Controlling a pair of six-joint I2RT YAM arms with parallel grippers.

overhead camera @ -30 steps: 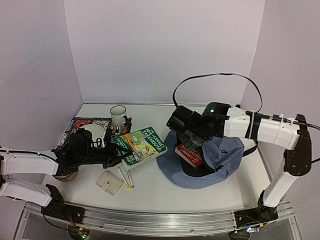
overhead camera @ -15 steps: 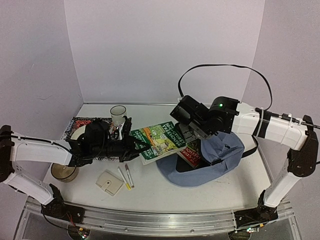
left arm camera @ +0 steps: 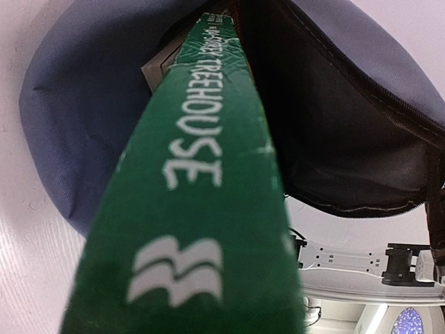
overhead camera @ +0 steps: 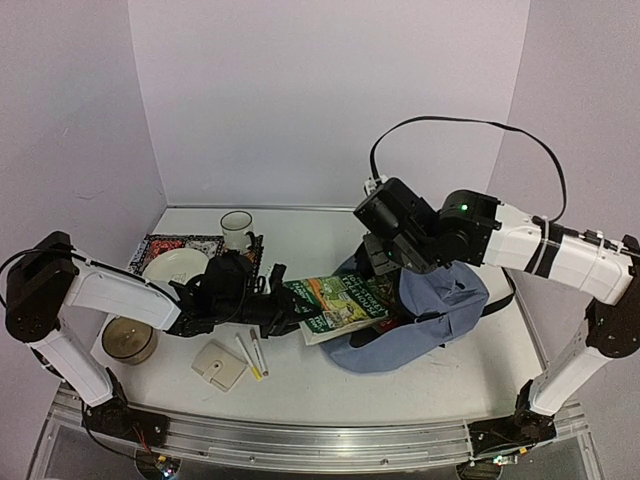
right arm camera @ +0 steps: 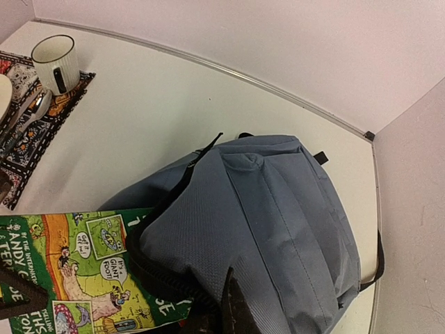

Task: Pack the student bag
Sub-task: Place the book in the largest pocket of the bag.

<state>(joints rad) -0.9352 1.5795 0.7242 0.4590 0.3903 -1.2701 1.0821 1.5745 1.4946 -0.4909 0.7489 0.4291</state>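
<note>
Arms from above: we find left gripper [overhead camera: 288, 310] closed narrowly on green book [overhead camera: 345, 303], its far end inside the student bag [overhead camera: 445, 300], right of centre; right gripper [overhead camera: 385, 262] pinching the raised flap.
Left wrist: green book [left arm camera: 201, 181] spine enters the dark opening.
Right wrist: fingers [right arm camera: 233, 306] clamped tight on the bag's fabric.

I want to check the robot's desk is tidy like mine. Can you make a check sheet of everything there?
Surface: white table, crowded on its left half.
Job's things: blue-grey fabric backpack, mouth lifted open; green paperback book partly inside.
Clutter: white mug, white plate, patterned placemat, tan round tub, white square case, two pens.
Grippers: left gripper, jaws shut on the book; right gripper, jaws shut on the backpack's flap.
Cables: black cable looping up over the table's right side.
Surroundings: plain lilac walls.
</note>
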